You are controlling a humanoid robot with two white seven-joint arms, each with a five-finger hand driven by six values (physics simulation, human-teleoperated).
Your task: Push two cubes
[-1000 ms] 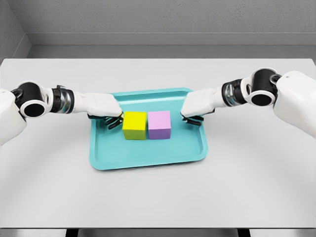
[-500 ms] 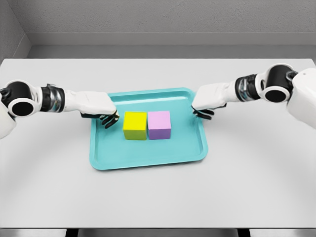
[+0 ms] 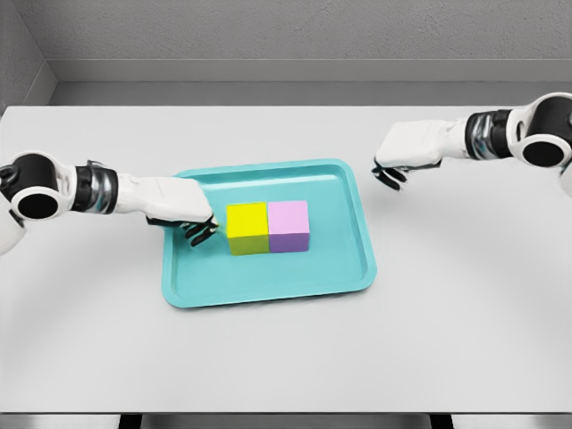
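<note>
Centrally on the grey table (image 3: 286,357): one teal tray (image 3: 268,284), lying flat, slightly skewed. Inside it, two cubes, counted: one yellow cube (image 3: 247,227) on the left, one lilac cube (image 3: 289,225) on the right, side by side and apparently touching along one face, though from this height a hairline gap cannot be ruled out. Both upright, both near the middle of the tray, away from its rim.

Two arms in view, one from each side. Left hand (image 3: 183,213) low over the tray's left edge, just beside the yellow cube, fingers (image 3: 201,232) curled downward and holding nothing; fingertips very near the cube's left face, contact not clear. Right hand (image 3: 404,154) well apart from the tray, off past its upper right corner, above bare table, fingers bent under the palm, likewise clenched on nothing. Well apart from the lilac cube too.

One dark wrist band on each forearm, one black round joint at each side edge of the view. Behind the table, a grey wall (image 3: 286,36).
</note>
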